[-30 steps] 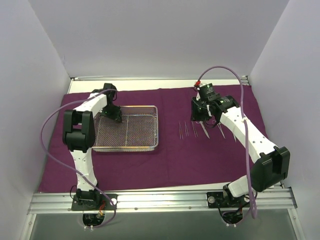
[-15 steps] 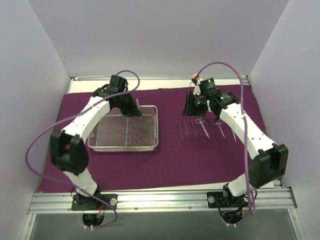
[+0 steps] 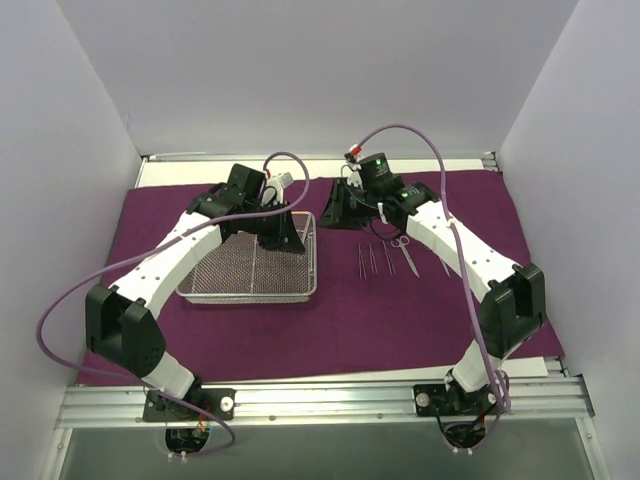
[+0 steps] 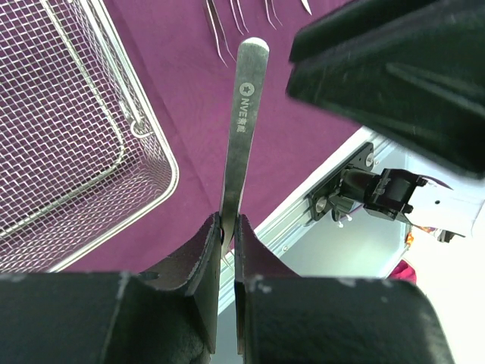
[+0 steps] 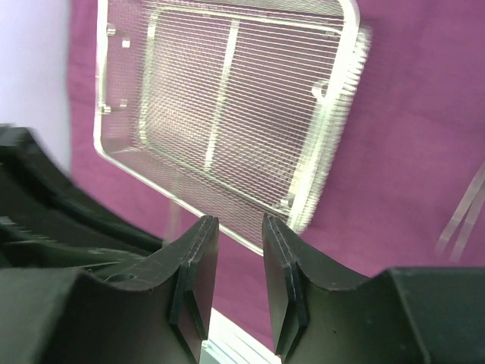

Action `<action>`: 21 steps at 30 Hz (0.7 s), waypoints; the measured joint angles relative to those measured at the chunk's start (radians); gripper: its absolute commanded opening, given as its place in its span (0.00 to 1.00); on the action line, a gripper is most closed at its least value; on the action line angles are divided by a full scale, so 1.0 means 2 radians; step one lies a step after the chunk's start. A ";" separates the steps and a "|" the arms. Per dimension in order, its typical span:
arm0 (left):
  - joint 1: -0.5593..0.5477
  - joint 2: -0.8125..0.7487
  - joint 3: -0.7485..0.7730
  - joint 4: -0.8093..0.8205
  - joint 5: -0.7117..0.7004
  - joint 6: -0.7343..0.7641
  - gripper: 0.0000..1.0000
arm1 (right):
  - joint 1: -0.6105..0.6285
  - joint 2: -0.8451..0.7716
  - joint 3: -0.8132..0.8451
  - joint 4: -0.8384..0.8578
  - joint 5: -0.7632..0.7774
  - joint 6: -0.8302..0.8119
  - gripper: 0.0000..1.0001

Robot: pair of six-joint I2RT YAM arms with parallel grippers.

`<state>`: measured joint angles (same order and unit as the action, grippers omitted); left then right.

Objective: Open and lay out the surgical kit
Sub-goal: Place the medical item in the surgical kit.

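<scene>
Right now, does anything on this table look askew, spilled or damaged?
Nothing stands out. The mesh tray sits flat on the purple cloth, the steel instruments lie in a row beside it, and the left gripper pinches one forceps.

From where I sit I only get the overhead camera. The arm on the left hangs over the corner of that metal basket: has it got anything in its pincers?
Observer: Yes. Its wrist camera shows the left gripper shut on a flat steel forceps, whose rounded end sticks out.
Visitor: And the other arm's pincers?
Observer: Its own camera shows the right gripper open, with nothing between the jaws.
Visitor: Is anything left in the basket?
Observer: That same camera looks closely across the wire-mesh tray, and the mesh it shows is bare.
</scene>
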<state>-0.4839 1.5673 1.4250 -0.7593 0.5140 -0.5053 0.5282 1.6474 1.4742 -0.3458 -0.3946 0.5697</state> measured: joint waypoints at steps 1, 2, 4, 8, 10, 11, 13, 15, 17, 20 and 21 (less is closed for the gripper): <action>0.001 0.000 0.000 0.000 0.001 0.002 0.02 | 0.007 0.002 0.005 0.004 0.000 0.007 0.32; 0.001 0.000 0.000 0.000 0.001 0.004 0.02 | 0.011 0.004 0.009 0.007 0.000 0.013 0.33; 0.001 0.000 0.000 0.000 0.003 0.006 0.02 | 0.019 0.007 0.015 0.014 0.000 0.022 0.34; 0.000 0.000 0.000 0.000 0.006 0.006 0.02 | 0.025 0.010 0.017 0.022 -0.003 0.035 0.34; 0.000 0.000 0.000 0.001 0.007 0.006 0.02 | 0.025 0.012 0.018 0.022 -0.003 0.040 0.33; 0.000 0.000 0.000 0.002 0.008 0.006 0.02 | 0.025 0.014 0.019 0.022 -0.004 0.043 0.33; 0.000 0.000 0.000 0.003 0.008 0.006 0.02 | 0.028 0.020 0.020 0.024 -0.005 0.047 0.32; 0.000 0.000 0.000 0.003 0.008 0.006 0.02 | 0.029 0.026 0.020 0.026 -0.007 0.049 0.30; 0.000 0.000 0.000 0.003 0.008 0.006 0.02 | 0.030 0.029 0.020 0.026 -0.008 0.053 0.28; 0.000 0.000 0.000 0.003 0.009 0.006 0.02 | 0.034 0.033 0.020 0.027 -0.011 0.056 0.26; -0.001 0.000 0.000 0.003 0.009 0.006 0.02 | 0.035 0.034 0.020 0.027 -0.013 0.056 0.25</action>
<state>-0.4854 1.5669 1.4250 -0.7532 0.5320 -0.4931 0.5987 1.7145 1.5150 -0.2913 -0.4198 0.6827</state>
